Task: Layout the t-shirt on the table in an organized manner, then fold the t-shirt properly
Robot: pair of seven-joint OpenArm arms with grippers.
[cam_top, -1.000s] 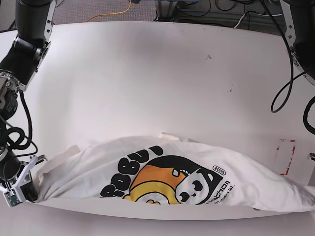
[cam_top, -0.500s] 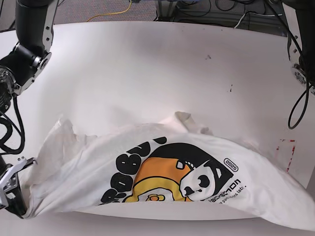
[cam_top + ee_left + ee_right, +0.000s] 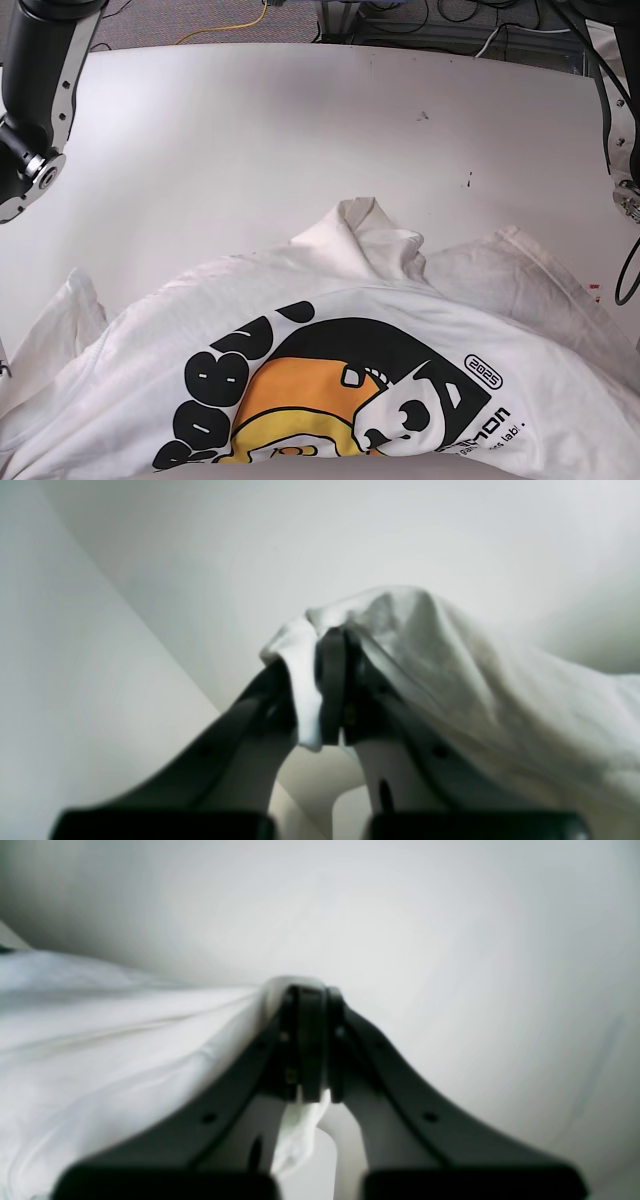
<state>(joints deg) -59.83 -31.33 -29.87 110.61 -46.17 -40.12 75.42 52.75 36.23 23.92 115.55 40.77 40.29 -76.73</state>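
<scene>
The white t-shirt (image 3: 330,400) with its orange, yellow and black print fills the lower half of the base view. It is stretched wide and raised toward the camera, and its collar end (image 3: 365,235) trails on the white table (image 3: 250,150). Both grippers are below the edge of the base view. In the left wrist view my left gripper (image 3: 320,680) is shut on a bunched edge of the t-shirt (image 3: 450,680). My right gripper (image 3: 310,1040) is likewise shut on an edge of the t-shirt (image 3: 100,1040), with cloth hanging between its fingers.
The right arm's black links (image 3: 40,90) stand at the left edge of the base view and the left arm's cable and link (image 3: 625,100) at the right edge. Dark specks (image 3: 423,116) and a red tape mark (image 3: 597,288) dot the table. A yellow cable (image 3: 230,25) lies beyond the far edge.
The t-shirt has risen and come nearer the camera, spreading wider, with the print growing larger. The right gripper has dropped out of the base view's lower left. The collar end now shows.
</scene>
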